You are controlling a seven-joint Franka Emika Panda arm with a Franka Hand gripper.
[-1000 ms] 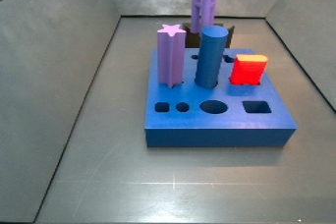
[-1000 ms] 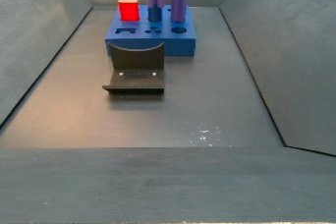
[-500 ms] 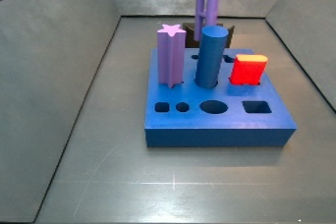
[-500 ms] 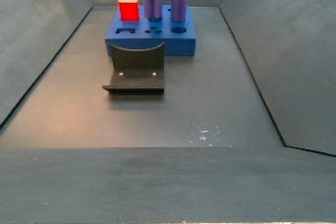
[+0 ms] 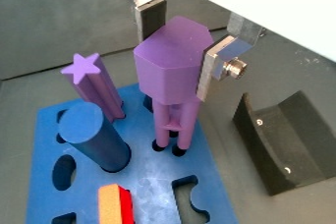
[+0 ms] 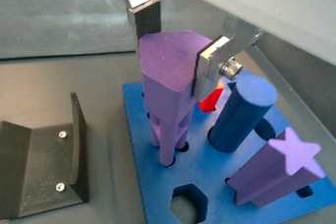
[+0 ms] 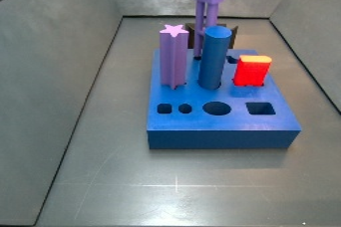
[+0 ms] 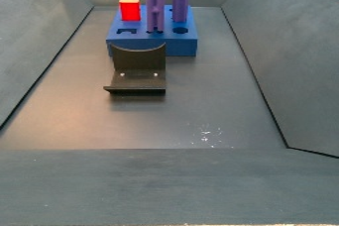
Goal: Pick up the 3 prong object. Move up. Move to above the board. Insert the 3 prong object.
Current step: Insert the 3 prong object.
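The gripper is seen above the board, its silver fingers pinching the top of the 3 prong object. In both wrist views the piece is held upright, its narrow legs reaching down to holes in the board's blue surface beside the blue cylinder and the star-topped column. Pick-up, lift and transfer are judged complete; insertion appears under way, though how deep the legs sit cannot be told. Full seating and release are judged to remain. The fixture stands just beside the board.

Purple 3 prong object upright, pincer-held — legs in blue board
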